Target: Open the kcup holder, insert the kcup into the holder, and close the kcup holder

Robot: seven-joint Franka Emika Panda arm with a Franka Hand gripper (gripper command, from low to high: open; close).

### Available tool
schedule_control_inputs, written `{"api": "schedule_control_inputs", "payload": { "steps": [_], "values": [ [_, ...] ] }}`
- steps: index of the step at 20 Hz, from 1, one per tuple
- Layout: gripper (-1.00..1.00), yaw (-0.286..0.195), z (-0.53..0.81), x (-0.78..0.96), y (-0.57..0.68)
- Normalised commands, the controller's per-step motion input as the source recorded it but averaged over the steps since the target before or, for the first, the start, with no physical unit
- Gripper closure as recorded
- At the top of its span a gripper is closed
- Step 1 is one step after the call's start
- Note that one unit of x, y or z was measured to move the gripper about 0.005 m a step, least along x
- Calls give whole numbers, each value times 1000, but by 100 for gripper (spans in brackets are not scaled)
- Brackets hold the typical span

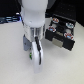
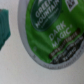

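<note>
The kcup fills the wrist view from very close, with its bright green printed top facing the camera. In the exterior view a small green spot of the kcup shows at the tip of my gripper, which points down at the white table. My fingers do not show clearly in either view, so I cannot tell whether they are closed on the pod. The black kcup holder stands at the exterior view's right, apart from the gripper. Round pods with pale and reddish tops show in its sockets.
A teal shape lies beside the kcup in the wrist view. A grey part shows beside the arm. The white table spreads around the gripper. Dark clutter lies at the back of the exterior view's left.
</note>
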Motion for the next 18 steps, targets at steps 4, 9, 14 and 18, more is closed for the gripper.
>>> {"api": "schedule_control_inputs", "payload": {
  "steps": [4,9,14,18],
  "values": [
    [100,-24,7,81,5],
    [100,-8,13,28,27],
    [100,-2,23,20,39],
    [100,-7,273,30,126]
  ]
}}
